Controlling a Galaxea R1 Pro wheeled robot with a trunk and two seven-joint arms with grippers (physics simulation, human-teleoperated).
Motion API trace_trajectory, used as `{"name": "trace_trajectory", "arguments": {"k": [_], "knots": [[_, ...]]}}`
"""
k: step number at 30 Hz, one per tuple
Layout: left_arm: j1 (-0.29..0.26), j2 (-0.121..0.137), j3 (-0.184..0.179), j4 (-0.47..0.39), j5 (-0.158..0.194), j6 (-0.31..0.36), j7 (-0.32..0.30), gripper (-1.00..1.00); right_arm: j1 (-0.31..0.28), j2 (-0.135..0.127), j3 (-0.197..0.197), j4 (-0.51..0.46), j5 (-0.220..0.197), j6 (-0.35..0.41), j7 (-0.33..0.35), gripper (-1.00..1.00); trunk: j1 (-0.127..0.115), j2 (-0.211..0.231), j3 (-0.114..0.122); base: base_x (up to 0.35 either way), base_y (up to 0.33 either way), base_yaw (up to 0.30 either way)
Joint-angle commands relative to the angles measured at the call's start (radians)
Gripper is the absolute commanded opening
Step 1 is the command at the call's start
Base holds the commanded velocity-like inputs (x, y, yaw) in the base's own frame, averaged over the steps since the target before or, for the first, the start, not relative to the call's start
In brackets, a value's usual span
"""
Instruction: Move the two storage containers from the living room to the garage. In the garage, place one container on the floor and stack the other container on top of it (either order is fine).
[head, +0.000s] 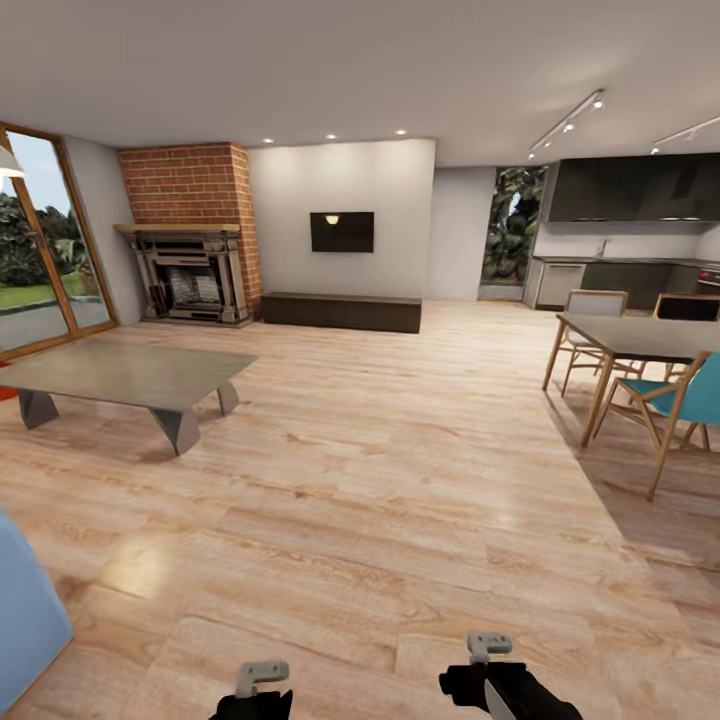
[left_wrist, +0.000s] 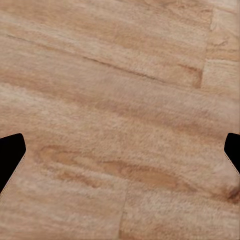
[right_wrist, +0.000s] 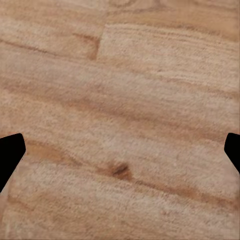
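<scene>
Your left gripper (left_wrist: 120, 155) and right gripper (right_wrist: 120, 155) hang with fingers spread and empty over the living room planks (head: 380, 480), ready for the containers.

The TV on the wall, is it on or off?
Off, it seems. The TV screen is dark in the head view, with just a small bright spot near its top, likely a reflected light. No picture shows on it.
</scene>
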Motion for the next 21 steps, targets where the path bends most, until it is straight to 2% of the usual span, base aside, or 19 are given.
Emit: {"name": "trace_trajectory", "arguments": {"k": [1, 21], "knots": [[-0.001, 0.0, -0.008, 0.001, 0.01, -0.004, 0.0, 1.0, 0.0, 0.0, -0.003, -0.002, 0.003, 0.006, 0.003, 1.0, 0.001, 0.0, -0.001, 0.343, 0.0, 0.0], [-0.001, 0.0, -0.008, 0.001, 0.011, -0.004, 0.0, 1.0, 0.0, 0.0, -0.005, -0.001, 0.002, 0.006, 0.002, 1.0, 0.001, 0.0, -0.001, 0.343, 0.0, 0.0]]}}
